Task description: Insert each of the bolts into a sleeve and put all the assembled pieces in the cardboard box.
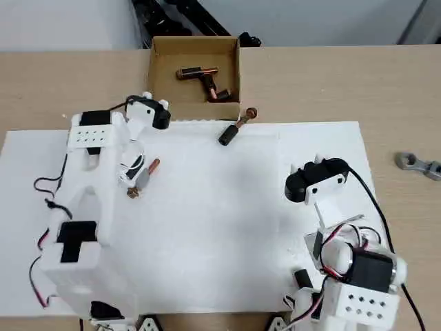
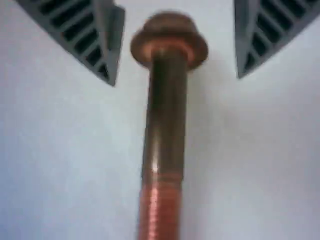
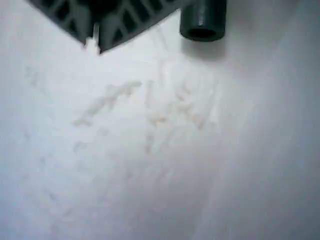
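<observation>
left end effector (image 2: 176, 77) apart, straddling bolt (image 2: 167, 125) lying flat, likely lined up to grab it; right end effector (image 3: 95, 44) beside sleeve (image 3: 202, 20), cannot tell its state.

Robotics workbench, wooden table (image 1: 344, 76), white foam mat (image 1: 220, 227), loose wrench (image 1: 418, 164)

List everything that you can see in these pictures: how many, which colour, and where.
box: one, brown cardboard, at the board's far edge
boxed pieces: apparently two, copper bolts in dark sleeves, inside the box
assembled piece: one, copper and dark, on the board beside the box
bare bolt: one, copper, lying on the board
loose sleeve: one, dark, by the right pincer
wrench: one, grey, on the table
board: one, white
table: one, light wood
left pincer: open, astride the bare bolt
right pincer: black, over the board
</observation>
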Controlling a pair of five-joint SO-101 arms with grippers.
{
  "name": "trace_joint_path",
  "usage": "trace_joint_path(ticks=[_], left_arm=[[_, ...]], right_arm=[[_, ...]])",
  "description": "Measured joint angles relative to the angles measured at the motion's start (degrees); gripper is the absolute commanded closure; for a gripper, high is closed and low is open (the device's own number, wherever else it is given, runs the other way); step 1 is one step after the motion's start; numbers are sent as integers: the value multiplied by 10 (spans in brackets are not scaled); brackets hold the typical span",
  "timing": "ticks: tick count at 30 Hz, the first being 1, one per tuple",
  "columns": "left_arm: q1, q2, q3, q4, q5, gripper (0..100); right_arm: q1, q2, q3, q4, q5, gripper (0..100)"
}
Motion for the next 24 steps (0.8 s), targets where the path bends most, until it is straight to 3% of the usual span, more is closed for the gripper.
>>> trace_joint_path(ticks=[9, 13, 24], left_arm=[[2, 48, -3, -37, -1, 859], [6, 72, -11, -36, -3, 998], [2, 51, -49, 29, -12, 994]], right_arm=[[0, 0, 0, 0, 0, 991], [0, 0, 0, 0, 0, 991], [0, 0, 0, 0, 0, 991]])
